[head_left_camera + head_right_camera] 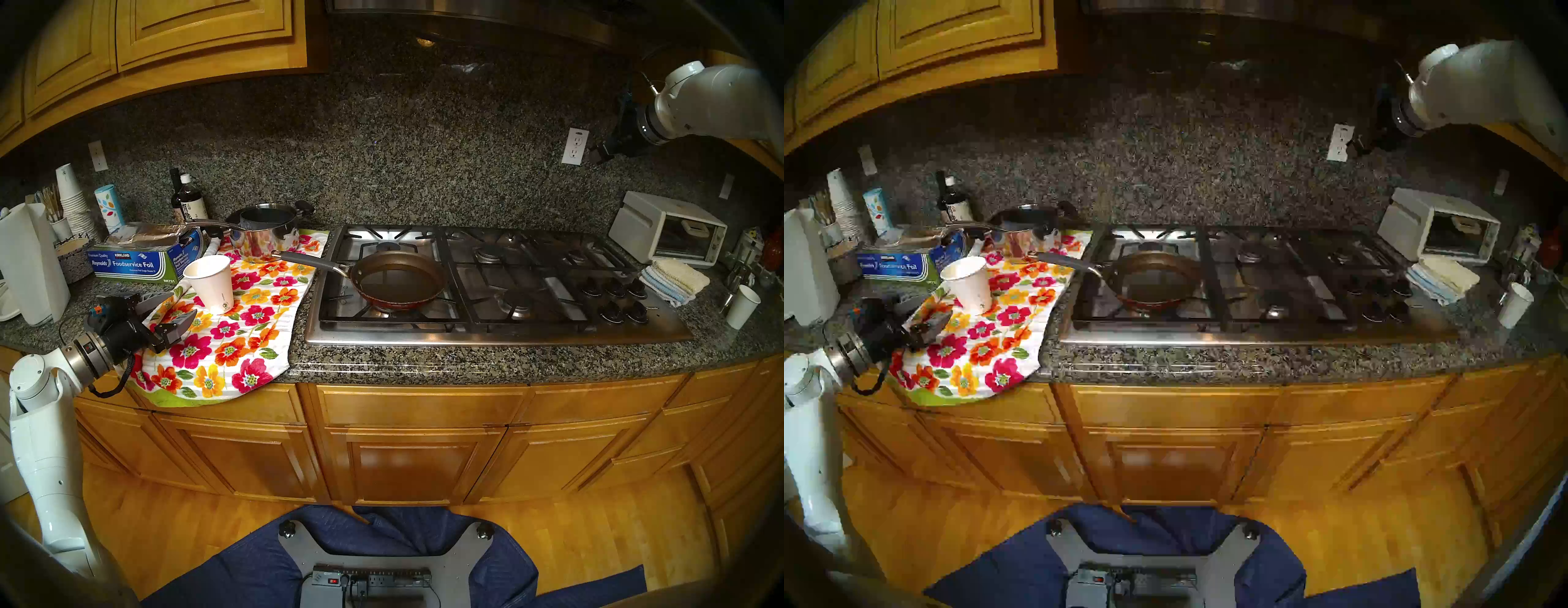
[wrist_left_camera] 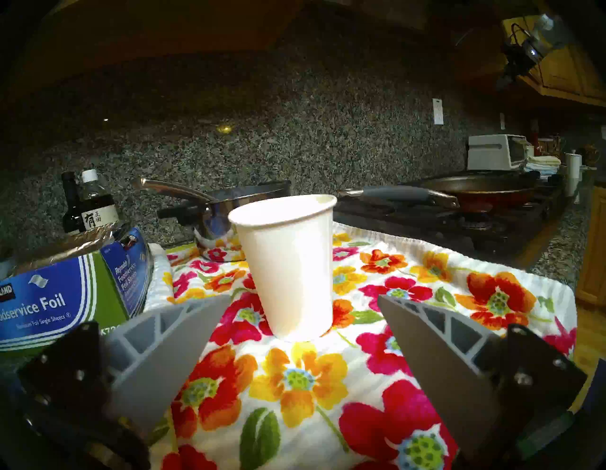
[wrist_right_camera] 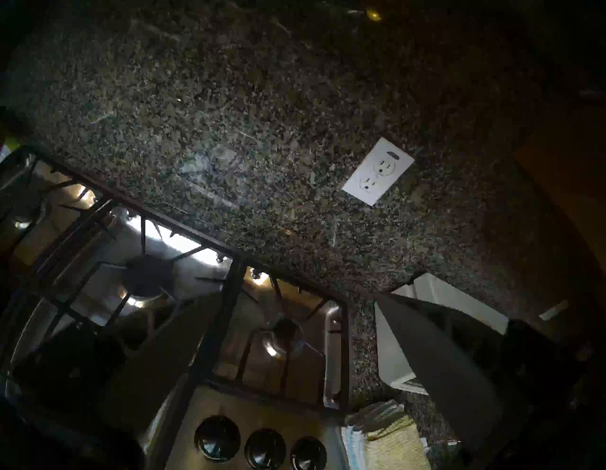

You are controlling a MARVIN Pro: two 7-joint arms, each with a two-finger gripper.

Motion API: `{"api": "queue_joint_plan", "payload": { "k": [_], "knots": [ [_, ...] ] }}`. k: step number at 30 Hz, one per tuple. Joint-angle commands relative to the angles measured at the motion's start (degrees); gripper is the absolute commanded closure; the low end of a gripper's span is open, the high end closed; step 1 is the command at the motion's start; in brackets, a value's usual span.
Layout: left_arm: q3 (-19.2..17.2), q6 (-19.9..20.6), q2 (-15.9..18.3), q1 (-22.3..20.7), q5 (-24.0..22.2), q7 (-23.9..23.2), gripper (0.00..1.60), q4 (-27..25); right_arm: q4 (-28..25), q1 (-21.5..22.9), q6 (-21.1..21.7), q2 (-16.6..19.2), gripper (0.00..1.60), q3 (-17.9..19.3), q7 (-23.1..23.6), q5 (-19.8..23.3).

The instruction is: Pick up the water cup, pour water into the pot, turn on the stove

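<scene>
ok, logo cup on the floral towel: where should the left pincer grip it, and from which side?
Grip the water cup across its mid wall, coming in level from the open left pincer side. It stands upright on the floral towel, centred ahead between the fingers, and tapers downward. Squeeze lightly, since paper walls probably buckle.

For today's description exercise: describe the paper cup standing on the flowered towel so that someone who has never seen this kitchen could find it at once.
Start at the steel stove and look to its left, where a flowered towel covers the granite counter. The water cup stands upright on it, in front of the foil box. Unlike the plain cup right of the stove, it has a small green logo low on its side.
</scene>
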Motion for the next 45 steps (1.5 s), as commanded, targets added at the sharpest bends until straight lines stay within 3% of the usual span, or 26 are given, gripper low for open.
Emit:
{"api": "queue_joint_plan", "payload": {
  "k": [1, 24, 45],
  "knots": [
    [-0.66, -0.01, 0.60, -1.36, -0.76, 0.13, 0.00, -1.37, -0.56, 4.28, -0.83, 0.17, 0.00, -0.78, 0.47, -0.42],
    [-0.66, -0.05, 0.60, -1.36, -0.74, 0.12, 0.00, -1.35, -12.12, 9.74, -1.66, -0.89, 0.00, -3.01, -2.19, 1.53],
    [-0.69, -0.01, 0.57, -1.37, -0.76, 0.12, 0.00, -1.39, -19.07, 11.58, -4.16, -1.66, 0.00, -5.75, -5.54, 2.27]
  ]
}}
